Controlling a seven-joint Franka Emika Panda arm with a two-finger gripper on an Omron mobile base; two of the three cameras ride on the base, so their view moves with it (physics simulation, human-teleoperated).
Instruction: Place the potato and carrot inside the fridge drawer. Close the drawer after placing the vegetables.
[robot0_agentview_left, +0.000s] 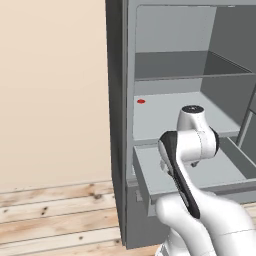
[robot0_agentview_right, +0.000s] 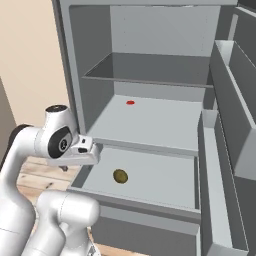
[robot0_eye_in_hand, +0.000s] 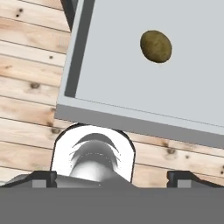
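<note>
You have the potato (robot0_agentview_right: 120, 176) already lying loose on the floor of the fridge drawer (robot0_agentview_right: 165, 180), left of centre in the right base view; in the hand view it sits in the upper right, well inside the drawer's low wall. The carrot (robot0_agentview_right: 130, 102) is the small red-orange fleck on the shelf above, in the upper middle of that view, and at the left of the shelf in the left base view; it is too small to make out its taper or which way it points. The gripper (robot0_eye_in_hand: 112, 177) hangs over the drawer's front left corner with its finger tips (robot0_eye_in_hand: 43, 177) spread as wide as they go and nothing between them. Judge the carrot as light, stiff and smooth, likely to roll or skate on the flat grey shelf if you nudge it, so take it across its thicker half with the pads square to its length, and close gently but fully. It should not bruise or break under a firm pinch. The potato is round and will roll when the drawer moves, so push the drawer's plain front evenly and slowly. The drawer itself looks rigid and stands pulled out from the fridge (robot0_agentview_left: 116, 125). No brand, label or writing can be read anywhere.
</note>
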